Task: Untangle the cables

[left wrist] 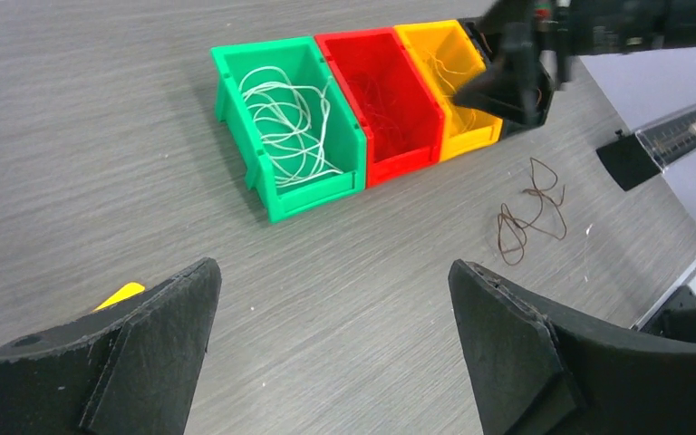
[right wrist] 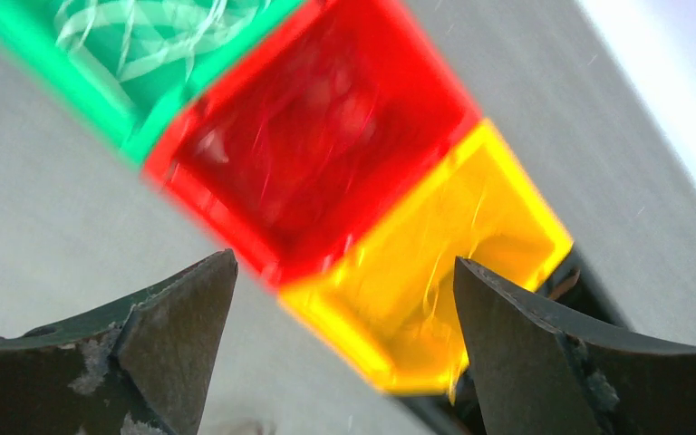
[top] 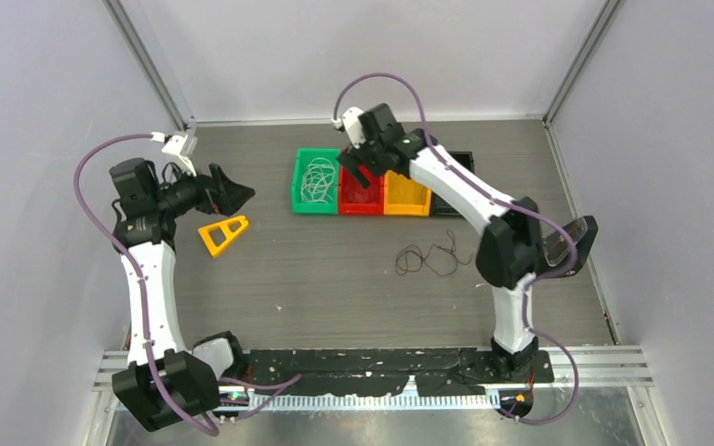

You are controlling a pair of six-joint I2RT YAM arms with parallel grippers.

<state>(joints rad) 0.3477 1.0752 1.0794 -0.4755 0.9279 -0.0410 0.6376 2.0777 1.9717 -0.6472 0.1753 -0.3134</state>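
Sorting looks roughly 3 parts in 4 done: whitish cables point(left wrist: 285, 113) lie in the green bin point(left wrist: 313, 195), red cables point(left wrist: 382, 95) show faintly in the red bin point(left wrist: 403, 165), and yellow cables point(right wrist: 435, 272) in the yellow bin point(left wrist: 471, 143), all along the worktop's far edge. Only the dark brown cables point(top: 426, 258) are left, looped loose right of centre (apparently tangled). Your right gripper point(right wrist: 343, 263) hangs wide and empty over the red and yellow bins; your left gripper point(left wrist: 331, 265) gapes empty too.

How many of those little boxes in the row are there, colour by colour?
green box: 1
red box: 1
orange-yellow box: 1
black box, partly hidden behind an arm: 1
Total: 4
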